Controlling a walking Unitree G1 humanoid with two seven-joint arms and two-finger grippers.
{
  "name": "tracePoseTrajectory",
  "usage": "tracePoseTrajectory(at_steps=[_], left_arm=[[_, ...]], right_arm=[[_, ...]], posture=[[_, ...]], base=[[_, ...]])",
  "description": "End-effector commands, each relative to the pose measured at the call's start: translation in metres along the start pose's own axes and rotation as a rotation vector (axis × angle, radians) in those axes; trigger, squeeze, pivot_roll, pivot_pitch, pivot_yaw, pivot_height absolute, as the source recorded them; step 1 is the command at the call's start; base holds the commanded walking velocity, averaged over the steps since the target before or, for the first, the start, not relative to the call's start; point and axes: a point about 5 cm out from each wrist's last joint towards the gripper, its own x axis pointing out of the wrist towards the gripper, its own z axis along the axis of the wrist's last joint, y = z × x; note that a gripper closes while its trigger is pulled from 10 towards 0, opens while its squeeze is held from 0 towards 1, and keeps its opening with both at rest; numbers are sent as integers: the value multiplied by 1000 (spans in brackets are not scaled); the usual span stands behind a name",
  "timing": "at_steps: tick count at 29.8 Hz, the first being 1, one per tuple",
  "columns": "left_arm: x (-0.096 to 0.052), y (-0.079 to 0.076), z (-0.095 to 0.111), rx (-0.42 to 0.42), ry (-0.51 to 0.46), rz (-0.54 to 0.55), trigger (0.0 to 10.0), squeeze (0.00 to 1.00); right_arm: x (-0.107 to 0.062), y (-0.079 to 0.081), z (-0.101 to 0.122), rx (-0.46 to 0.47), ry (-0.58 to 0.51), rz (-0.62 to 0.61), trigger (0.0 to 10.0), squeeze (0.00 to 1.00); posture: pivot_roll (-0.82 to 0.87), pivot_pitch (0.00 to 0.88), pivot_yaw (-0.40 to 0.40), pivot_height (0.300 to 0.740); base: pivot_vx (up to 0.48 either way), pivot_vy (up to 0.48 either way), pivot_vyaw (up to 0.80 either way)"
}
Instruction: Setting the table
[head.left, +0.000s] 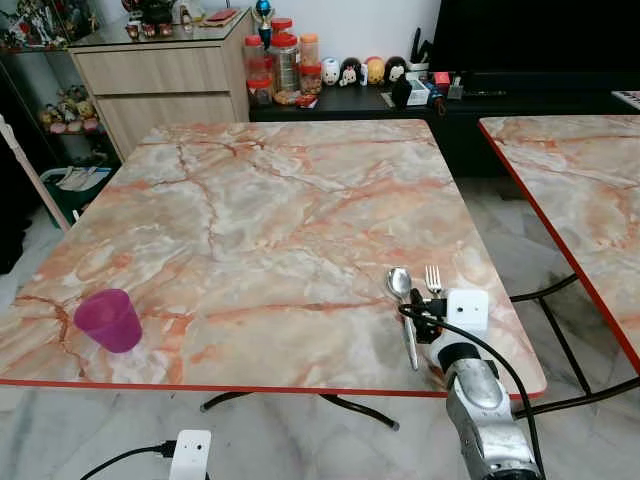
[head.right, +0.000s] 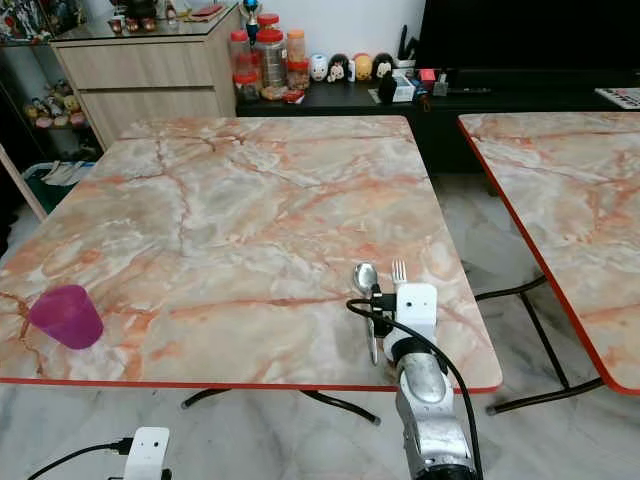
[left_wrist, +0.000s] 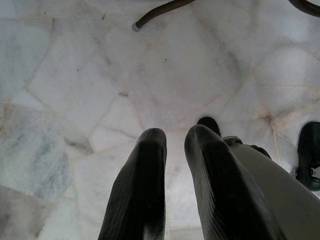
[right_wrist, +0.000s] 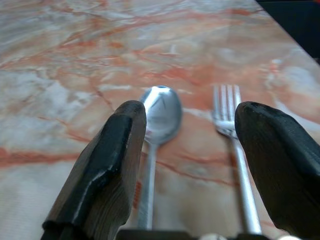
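A silver spoon (head.left: 400, 285) and a silver fork (head.left: 433, 279) lie side by side on the marble table (head.left: 270, 210), near its front right corner. My right gripper (right_wrist: 192, 132) hovers low over their handles, open, with the spoon (right_wrist: 159, 117) by one finger and the fork (right_wrist: 230, 115) by the other. A purple cup (head.left: 107, 319) stands upright at the table's front left. My left gripper (left_wrist: 175, 145) hangs below the table's edge, fingers close together with nothing between them, pointing at the floor.
A second marble table (head.left: 570, 180) stands to the right across a narrow gap. A wooden cabinet (head.left: 165, 75) and a dark sideboard with jars and figurines (head.left: 330, 70) line the back wall. Table legs (left_wrist: 160, 12) cross the tiled floor.
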Motion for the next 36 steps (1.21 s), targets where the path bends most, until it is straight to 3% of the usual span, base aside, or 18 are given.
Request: tracePoseTrajectory(at_steps=[1, 24, 36], left_arm=[[-1, 2, -4, 9, 17, 1, 10000, 0], [1, 1, 0, 42, 20, -19, 10000, 0], [0, 1, -6, 16, 39, -10, 10000, 0]], right_arm=[[2, 5, 3, -3, 12, 29, 10000, 0], [15, 17, 0, -7, 102, 62, 10000, 0], [15, 17, -9, 2, 158, 45, 10000, 0]], posture=[[-75, 0, 22, 740], [-74, 0, 24, 740], [-60, 0, 12, 740]], base=[[0, 0, 0], [0, 0, 0], [0, 0, 0]])
